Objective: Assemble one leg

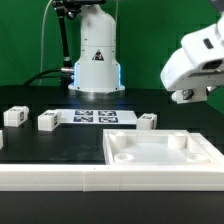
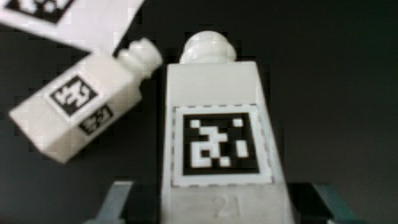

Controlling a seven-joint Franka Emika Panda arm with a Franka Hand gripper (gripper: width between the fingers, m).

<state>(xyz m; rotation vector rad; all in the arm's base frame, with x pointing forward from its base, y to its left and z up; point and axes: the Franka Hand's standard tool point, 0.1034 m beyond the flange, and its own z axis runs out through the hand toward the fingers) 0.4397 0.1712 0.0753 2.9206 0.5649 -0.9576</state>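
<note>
Plainly, the claw (image 2: 221,197) is half-closed, gripping the leg (image 2: 215,115); a second leg (image 2: 80,100) lies just beside the claw.

- Leg (image 2: 214,100): smooth matt white plastic; its tag (image 2: 215,142) is a flat black-and-white print.
- Table (image 1: 50,148): black, matt.
- Panel (image 1: 208,152): smooth white plastic.
- Arm casing (image 1: 200,55): glossy white.
</note>
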